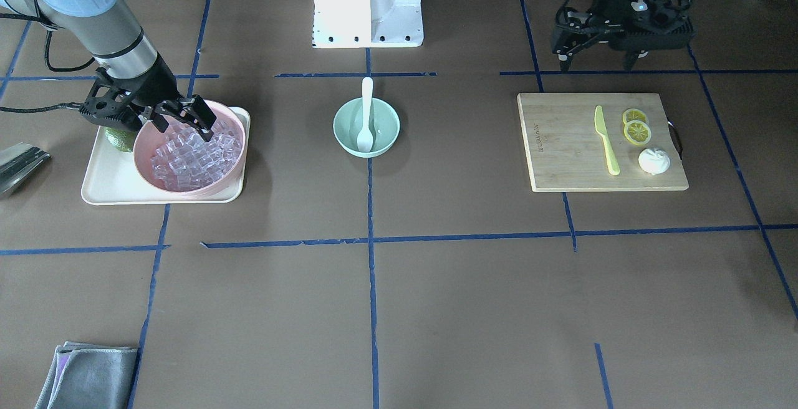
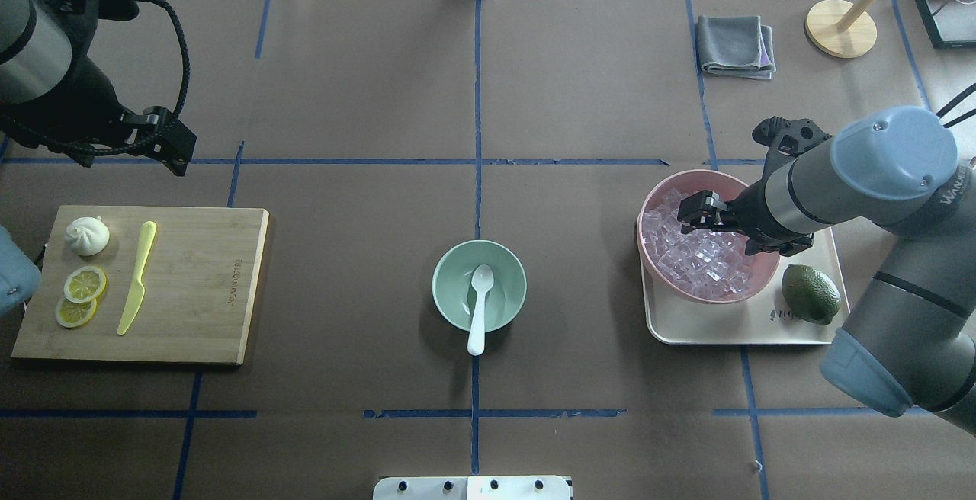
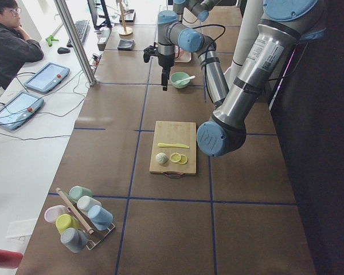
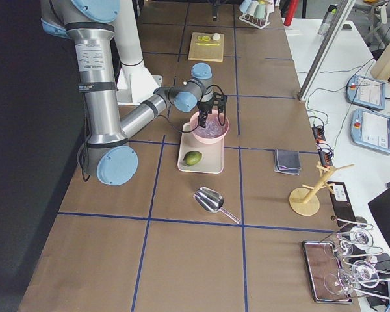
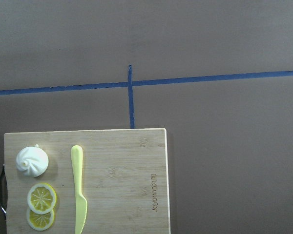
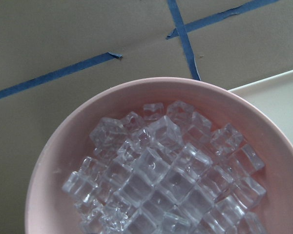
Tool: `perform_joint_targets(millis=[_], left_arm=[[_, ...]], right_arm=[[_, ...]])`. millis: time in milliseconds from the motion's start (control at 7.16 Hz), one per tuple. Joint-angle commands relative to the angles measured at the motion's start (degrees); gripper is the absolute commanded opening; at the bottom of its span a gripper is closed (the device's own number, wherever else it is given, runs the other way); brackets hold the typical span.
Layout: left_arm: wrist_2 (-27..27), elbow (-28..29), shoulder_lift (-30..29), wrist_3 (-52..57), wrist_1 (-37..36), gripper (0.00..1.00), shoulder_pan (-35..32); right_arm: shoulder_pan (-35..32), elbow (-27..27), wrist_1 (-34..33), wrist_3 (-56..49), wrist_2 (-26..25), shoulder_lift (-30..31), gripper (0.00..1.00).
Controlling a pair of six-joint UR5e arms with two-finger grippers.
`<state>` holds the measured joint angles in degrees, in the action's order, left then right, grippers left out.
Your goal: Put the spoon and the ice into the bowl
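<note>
The white spoon (image 1: 366, 116) lies in the mint-green bowl (image 1: 343, 131) at the table's middle, scoop inside and handle over the rim on the robot's side; both also show in the overhead view, spoon (image 2: 480, 306) and bowl (image 2: 450, 286). No ice is in this bowl. The clear ice cubes (image 1: 193, 156) fill the pink bowl (image 1: 143, 166), seen close in the right wrist view (image 6: 166, 180). My right gripper (image 1: 182, 119) is open and empty, just above the ice at the bowl's robot-side rim. My left gripper (image 1: 598, 63) is open and empty, high behind the cutting board.
The pink bowl stands on a cream tray (image 1: 106, 191) with an avocado (image 2: 810, 294). A wooden cutting board (image 1: 561, 166) holds a yellow-green knife (image 1: 606, 141), lemon slices and a white bun. A grey cloth (image 1: 87, 375) and a metal scoop (image 1: 19, 163) lie nearby.
</note>
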<state>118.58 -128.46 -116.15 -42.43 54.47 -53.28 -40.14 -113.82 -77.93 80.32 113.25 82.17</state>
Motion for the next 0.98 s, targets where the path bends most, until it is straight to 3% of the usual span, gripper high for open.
perform_joint_targets(millis=[0,279,838], left_arm=[[0.2,-0.6,0.8,0.6,-0.1,1.0,-0.4],[0.1,-0.6,1.1,0.6,-0.1,1.0,-0.4],[0.1,-1.2,1.7,0.6,-0.1,1.0,-0.5]], right_arm=[[0.2,3.1,0.0,0.1,0.0,-1.5,0.98],[0.4,3.4,-0.4,0.1,0.1,-1.6,0.89],[0.3,2.8,-0.6,0.1,0.7,-1.3,0.89]])
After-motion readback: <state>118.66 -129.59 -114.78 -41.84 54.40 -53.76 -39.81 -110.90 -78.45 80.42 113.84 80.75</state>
